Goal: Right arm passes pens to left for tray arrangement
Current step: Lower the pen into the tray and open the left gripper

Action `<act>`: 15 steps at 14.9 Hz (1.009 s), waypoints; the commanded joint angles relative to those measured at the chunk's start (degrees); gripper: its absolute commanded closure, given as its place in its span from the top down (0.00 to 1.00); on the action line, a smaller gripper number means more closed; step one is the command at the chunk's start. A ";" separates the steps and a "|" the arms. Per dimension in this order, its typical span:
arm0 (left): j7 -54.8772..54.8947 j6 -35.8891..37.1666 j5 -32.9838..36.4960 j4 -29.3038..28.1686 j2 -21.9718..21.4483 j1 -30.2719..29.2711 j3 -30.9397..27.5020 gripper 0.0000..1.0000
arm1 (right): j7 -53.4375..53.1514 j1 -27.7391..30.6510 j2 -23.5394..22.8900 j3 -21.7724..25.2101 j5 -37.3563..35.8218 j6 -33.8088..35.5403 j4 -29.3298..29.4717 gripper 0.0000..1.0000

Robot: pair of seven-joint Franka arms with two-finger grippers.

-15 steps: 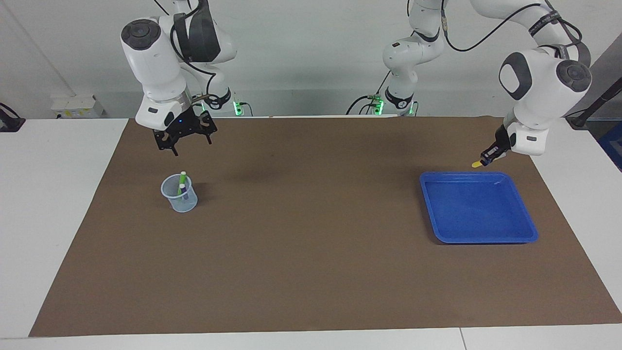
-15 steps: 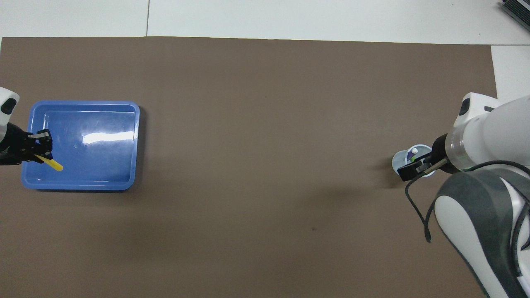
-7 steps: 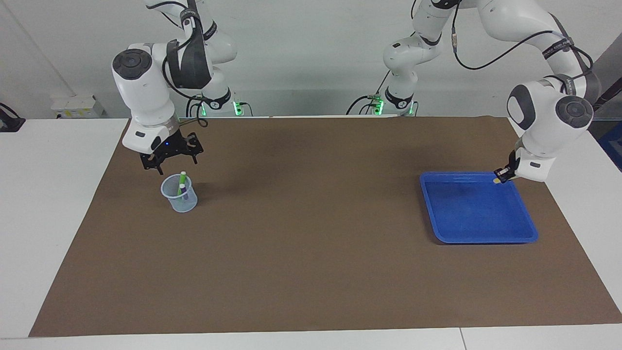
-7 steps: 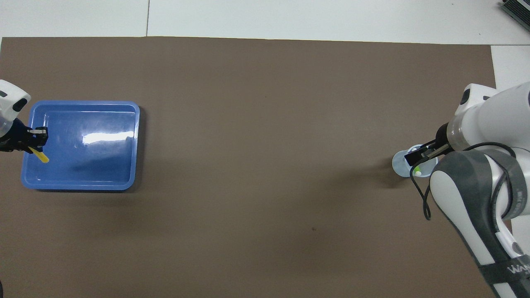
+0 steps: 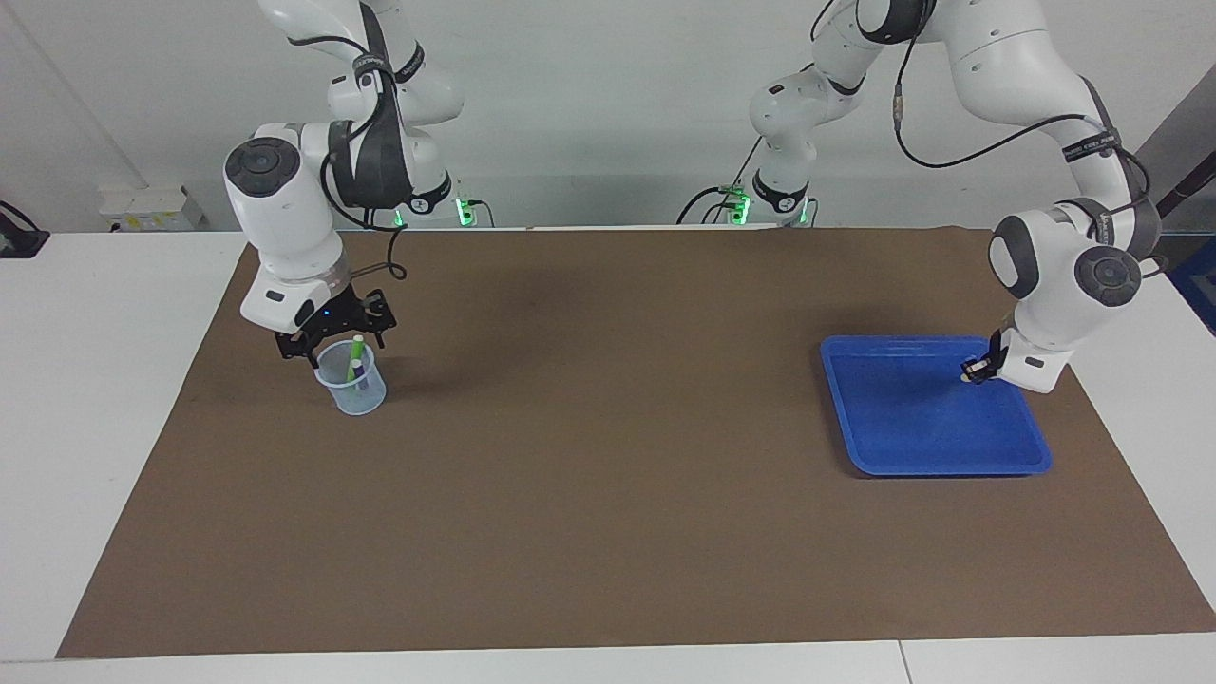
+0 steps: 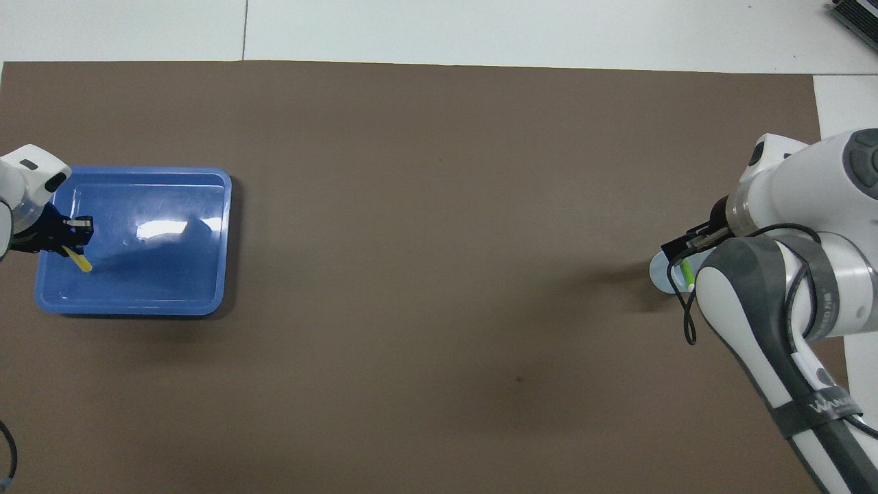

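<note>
My left gripper (image 5: 975,370), fingers clamped on the slim yellow pen (image 6: 77,259), hangs low inside the shallow, glossy blue tray (image 5: 936,446), a rounded-corner rectangle at the left arm's end of the brown mat (image 5: 608,532). My right gripper (image 5: 331,334), fingers apart, sits over the translucent round cup (image 5: 356,391), where the green pen (image 5: 355,353) and purple pen (image 5: 357,369) stand.

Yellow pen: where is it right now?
The yellow pen is in the shut left gripper, low over the blue tray at the left arm's end of the table, tip angled down inside the rim.
</note>
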State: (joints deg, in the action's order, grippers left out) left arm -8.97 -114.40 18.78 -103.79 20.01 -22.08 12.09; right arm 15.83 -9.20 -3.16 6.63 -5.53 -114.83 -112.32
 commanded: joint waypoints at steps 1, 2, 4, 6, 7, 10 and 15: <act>0.62 -3.01 0.74 -0.27 0.82 -0.59 0.39 0.00 | -4.23 0.59 -0.45 -0.48 -0.89 -1.00 0.00 0.99; 0.62 -4.33 0.65 -0.45 0.91 -0.77 0.39 0.00 | -4.67 0.68 -0.53 -0.48 -0.80 -1.09 -0.09 0.99; 0.62 -6.00 0.56 -0.80 1.08 -1.73 0.48 0.00 | -5.98 0.68 -0.62 -0.48 -0.80 -1.53 -0.26 0.99; 0.53 -8.37 0.56 -1.32 1.26 -1.74 0.39 0.00 | -6.34 0.68 -0.80 -0.48 -0.80 -1.80 -0.44 0.99; 0.53 -9.95 0.56 -1.85 1.34 -1.91 0.39 0.00 | -6.43 0.68 -0.89 -0.48 -0.80 -1.88 -0.35 0.99; 0.53 -8.22 0.56 -2.82 1.26 -2.00 0.39 0.00 | -6.43 0.59 -1.06 -0.48 -0.80 -2.14 -0.35 0.99; 0.62 2.24 0.39 -1.86 0.73 -1.39 0.56 0.00 | -6.25 0.94 -1.06 -0.48 -0.71 -2.24 -0.27 0.99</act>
State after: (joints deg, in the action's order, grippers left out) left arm -8.69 -115.04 18.86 -104.17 19.91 -23.17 12.24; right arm 10.51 -9.09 -4.13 6.62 -5.53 -115.98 -112.36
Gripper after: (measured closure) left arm 0.819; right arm 0.000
